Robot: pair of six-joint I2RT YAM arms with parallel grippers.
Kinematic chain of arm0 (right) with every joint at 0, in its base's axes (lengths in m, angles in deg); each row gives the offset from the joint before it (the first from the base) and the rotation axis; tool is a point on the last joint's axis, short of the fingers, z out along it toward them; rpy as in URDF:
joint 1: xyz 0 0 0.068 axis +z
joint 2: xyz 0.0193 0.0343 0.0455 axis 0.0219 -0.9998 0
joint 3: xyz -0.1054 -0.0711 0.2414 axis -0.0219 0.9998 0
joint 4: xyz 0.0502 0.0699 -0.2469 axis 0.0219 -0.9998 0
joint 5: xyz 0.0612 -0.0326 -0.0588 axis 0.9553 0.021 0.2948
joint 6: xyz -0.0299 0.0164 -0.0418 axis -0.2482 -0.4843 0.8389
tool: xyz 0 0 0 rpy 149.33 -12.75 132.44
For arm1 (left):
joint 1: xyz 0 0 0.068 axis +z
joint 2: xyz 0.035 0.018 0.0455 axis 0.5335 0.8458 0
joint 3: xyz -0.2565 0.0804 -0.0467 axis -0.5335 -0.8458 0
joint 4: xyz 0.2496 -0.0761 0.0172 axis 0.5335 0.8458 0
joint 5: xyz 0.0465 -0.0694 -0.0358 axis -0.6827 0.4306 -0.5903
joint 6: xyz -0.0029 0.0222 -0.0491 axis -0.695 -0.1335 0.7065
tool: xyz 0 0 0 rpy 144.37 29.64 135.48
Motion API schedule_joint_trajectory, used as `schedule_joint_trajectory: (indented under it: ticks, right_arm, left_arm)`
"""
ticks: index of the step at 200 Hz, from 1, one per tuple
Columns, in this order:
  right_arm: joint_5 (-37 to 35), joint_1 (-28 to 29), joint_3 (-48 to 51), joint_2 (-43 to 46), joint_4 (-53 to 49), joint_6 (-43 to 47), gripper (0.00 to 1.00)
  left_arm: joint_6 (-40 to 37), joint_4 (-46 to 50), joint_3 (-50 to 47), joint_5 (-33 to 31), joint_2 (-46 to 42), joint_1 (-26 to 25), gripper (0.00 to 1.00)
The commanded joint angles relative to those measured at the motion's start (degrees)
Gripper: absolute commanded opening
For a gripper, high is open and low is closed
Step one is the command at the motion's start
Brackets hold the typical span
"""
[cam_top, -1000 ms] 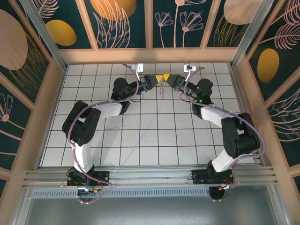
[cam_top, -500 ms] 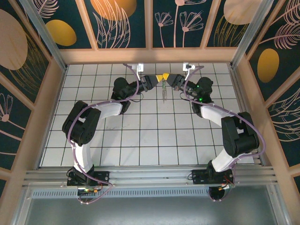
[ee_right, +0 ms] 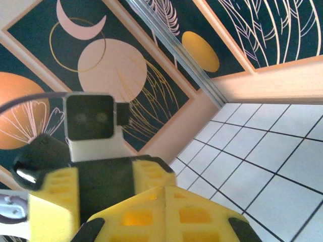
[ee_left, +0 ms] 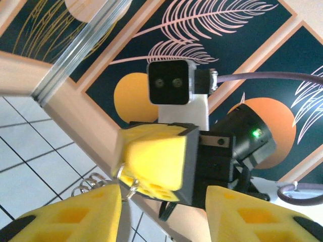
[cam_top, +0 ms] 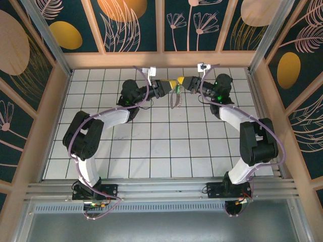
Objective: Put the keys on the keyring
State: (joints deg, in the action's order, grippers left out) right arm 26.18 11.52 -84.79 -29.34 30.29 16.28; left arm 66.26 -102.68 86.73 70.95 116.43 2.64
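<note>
Both grippers meet tip to tip above the far middle of the tiled floor. My right gripper is shut, its yellow pads pressed together. In the left wrist view a thin silver ring, the keyring, sticks out of its pinched tip. My left gripper is open, with one finger right beside the ring and the other well clear. Small wire loops hang by the ring. In the top view a thin silvery strand dangles under the fingertips, too small to tell keys from ring.
The white tiled floor stretches toward the arm bases. A wooden ledge and dark painted panels close the far side just behind the grippers. Wooden walls run down both sides. Purple cables loop along both arms.
My left gripper was shut and now stands open. Only the right gripper has shifted slightly toward the far wall, and it stays shut with the strand hanging below it.
</note>
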Motion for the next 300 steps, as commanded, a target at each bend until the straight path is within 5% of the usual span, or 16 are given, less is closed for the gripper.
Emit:
schedule_joint_trajectory:
  ticks: [1,77,184,254,300]
  right_arm:
    - [6.7,-1.4,-4.9,-1.9,-5.0,5.1,0.0]
    - [14.6,-2.1,-15.6,-6.2,-19.2,12.9,0.0]
    - [13.2,0.8,-17.7,-6.6,-20.7,13.2,0.0]
    - [12.3,1.5,-17.5,-7.4,-19.9,12.8,0.0]
    - [12.0,2.1,-17.5,-7.9,-19.5,12.4,0.0]
  left_arm:
    - [-6.2,6.4,3.1,2.2,-2.6,1.9,0.51]
    - [-19.2,24.3,12.2,12.1,1.1,4.2,0.54]
    - [-15.3,19.6,14.5,16.8,4.6,3.9,0.38]
    - [-13.1,16.0,14.2,17.0,5.5,3.6,0.11]
    - [-11.0,12.9,13.9,17.1,6.0,3.3,0.17]
